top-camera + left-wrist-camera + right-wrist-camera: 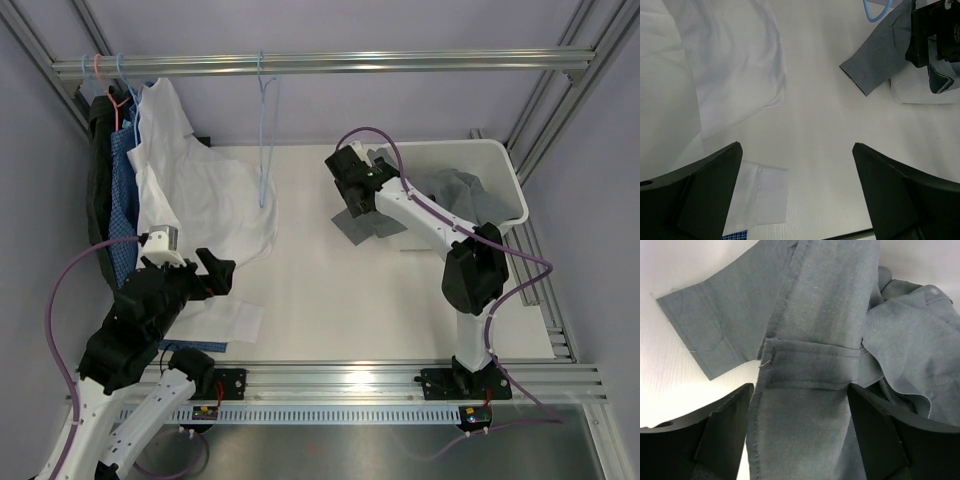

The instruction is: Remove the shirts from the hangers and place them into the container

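Right pincer (799, 390): jaws apart, a strip of the grey shirt (452, 190) running between the fingers. No pinch visible, so reads as open. It sits just left of the container (508, 170), over the shirt.

Grey shirt: off its hanger, part inside the container, the rest draped over its left wall, with one sleeve flat on the tabletop (330, 290) just beside it.

Left pincer (796, 146): jaws fully apart, holding nothing. Well left of the container, over bare tabletop, just beside the hem of the white shirt (190, 190).

The white shirt, the blue checked shirt (122, 190) and the dark shirt (98, 180) hang bunched on the rail (350, 62), far left of the container. The white one's lower part trails onto the tabletop.

One bare light blue hanger (262, 185) hangs from the rail between that bunch and the container.
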`<state>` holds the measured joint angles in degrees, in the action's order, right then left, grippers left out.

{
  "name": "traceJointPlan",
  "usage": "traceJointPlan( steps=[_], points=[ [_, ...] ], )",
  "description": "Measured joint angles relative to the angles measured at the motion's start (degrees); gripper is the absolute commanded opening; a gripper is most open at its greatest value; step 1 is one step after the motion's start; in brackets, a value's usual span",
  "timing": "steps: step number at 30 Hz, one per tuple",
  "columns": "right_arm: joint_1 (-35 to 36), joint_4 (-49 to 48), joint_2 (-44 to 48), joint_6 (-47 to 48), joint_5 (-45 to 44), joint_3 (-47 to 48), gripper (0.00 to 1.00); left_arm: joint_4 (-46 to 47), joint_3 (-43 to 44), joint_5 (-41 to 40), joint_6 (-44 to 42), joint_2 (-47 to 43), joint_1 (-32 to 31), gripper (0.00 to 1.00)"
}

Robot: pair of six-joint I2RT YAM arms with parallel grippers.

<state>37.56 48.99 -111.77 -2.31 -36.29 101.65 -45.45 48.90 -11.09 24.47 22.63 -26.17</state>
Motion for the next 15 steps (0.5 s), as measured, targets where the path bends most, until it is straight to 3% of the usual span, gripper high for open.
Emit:
traceJointPlan(
  steps=[15],
  points=[
    [-1.25, -0.24, 0.83, 1.46, -3.23, 2.6, 0.32, -1.4, 0.59, -0.07, 0.02, 0.02, 0.0, 0.99]
  ],
)
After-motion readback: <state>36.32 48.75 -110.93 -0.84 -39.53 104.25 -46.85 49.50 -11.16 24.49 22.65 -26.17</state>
